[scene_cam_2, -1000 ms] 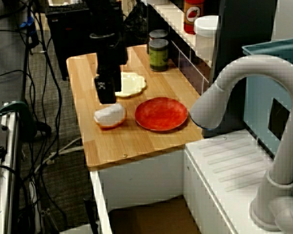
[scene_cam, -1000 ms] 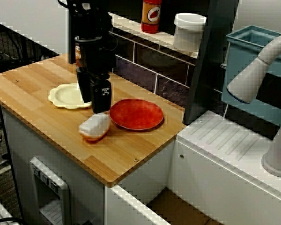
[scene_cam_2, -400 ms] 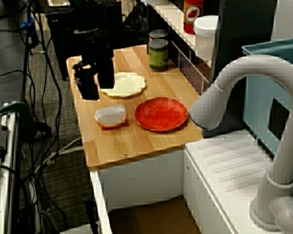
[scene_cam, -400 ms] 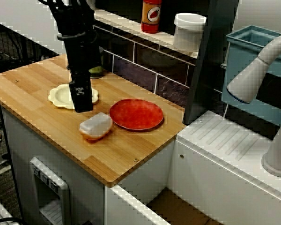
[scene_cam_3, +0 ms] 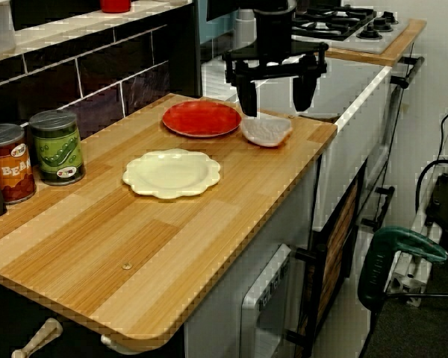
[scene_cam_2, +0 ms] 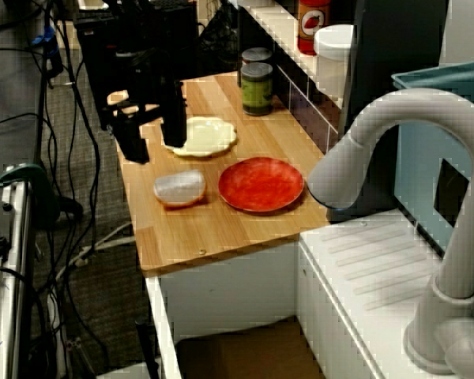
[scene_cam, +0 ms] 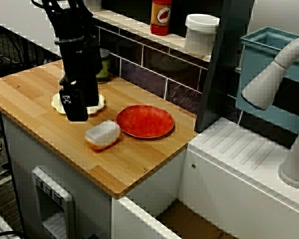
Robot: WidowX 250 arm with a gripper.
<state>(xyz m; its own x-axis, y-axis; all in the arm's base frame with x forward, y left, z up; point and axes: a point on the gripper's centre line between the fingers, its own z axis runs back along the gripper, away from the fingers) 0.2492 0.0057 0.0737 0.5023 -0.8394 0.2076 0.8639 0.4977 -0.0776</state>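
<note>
Now: gripper (scene_cam_3: 275,93) ×1, fingers (scene_cam_3: 248,97) spread apart, nothing held | small white object ×1, near gripper, on wooden counter (scene_cam_3: 134,246), just beside red plate (scene_cam_3: 201,118) ×1 | cream plate (scene_cam_3: 172,173) ×1 | cans ×2: green-label can (scene_cam_3: 57,147), red-label can (scene_cam_3: 4,164)

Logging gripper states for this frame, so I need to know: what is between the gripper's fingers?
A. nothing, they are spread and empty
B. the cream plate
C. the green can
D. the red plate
A: in the view along the counter the gripper shows its two fingers spread wide with nothing between them, and the small white object lies on the wooden counter, apart from the fingers.
</note>
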